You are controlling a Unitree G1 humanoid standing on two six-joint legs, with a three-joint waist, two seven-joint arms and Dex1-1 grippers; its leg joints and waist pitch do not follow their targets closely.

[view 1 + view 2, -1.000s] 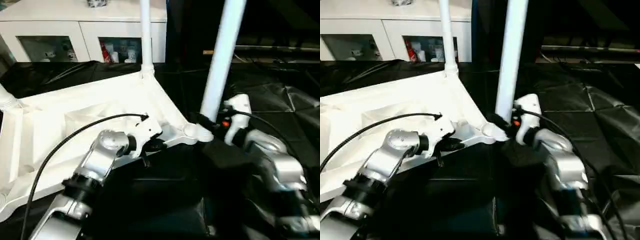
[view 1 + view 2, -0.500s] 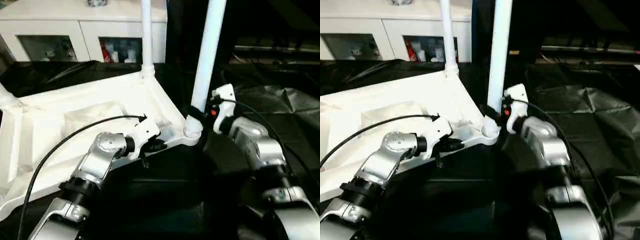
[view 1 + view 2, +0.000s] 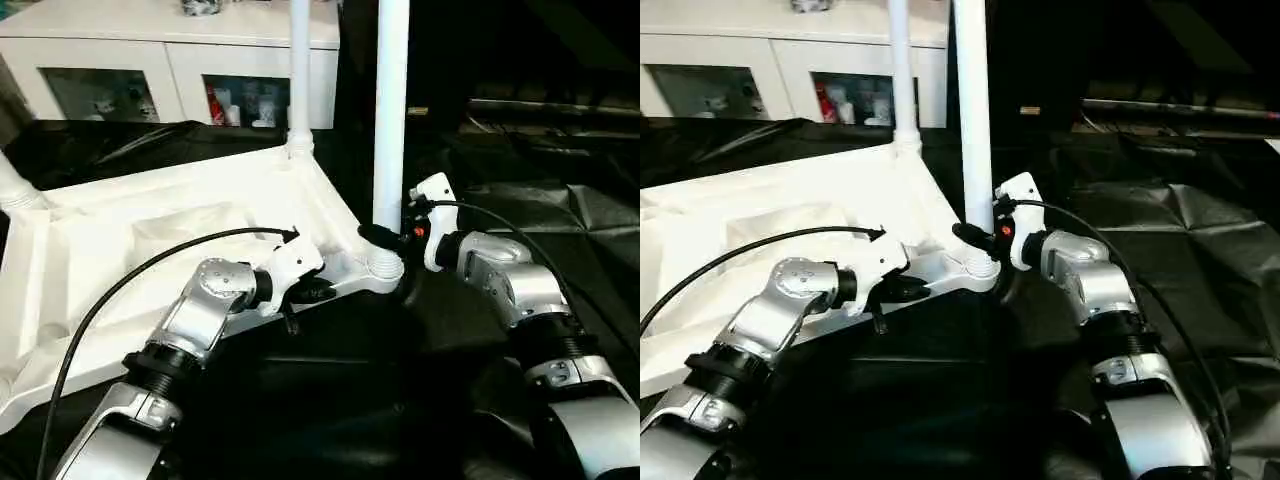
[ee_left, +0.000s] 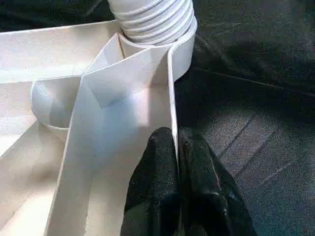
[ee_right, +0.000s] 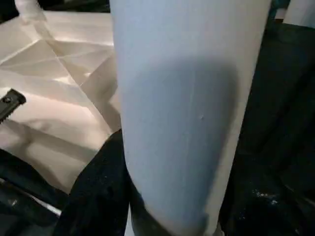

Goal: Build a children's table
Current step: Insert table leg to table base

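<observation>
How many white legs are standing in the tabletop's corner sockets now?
3: near leg at the near right corner, held by the right end effector; far leg at the far right corner; a third at the left edge. A fourth may be hidden.

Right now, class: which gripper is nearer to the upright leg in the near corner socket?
Right. The right gripper is closed around that leg just above its socket; the left gripper pinches the tabletop's rim beside it.

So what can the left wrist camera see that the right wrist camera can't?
Left wrist view alone: the near leg's ribbed foot in its corner socket. Right wrist view alone: the right gripper closed around that leg's smooth shaft. Both: the left gripper shut on the tabletop's raised rim, the white tabletop and the black table cover.
</observation>
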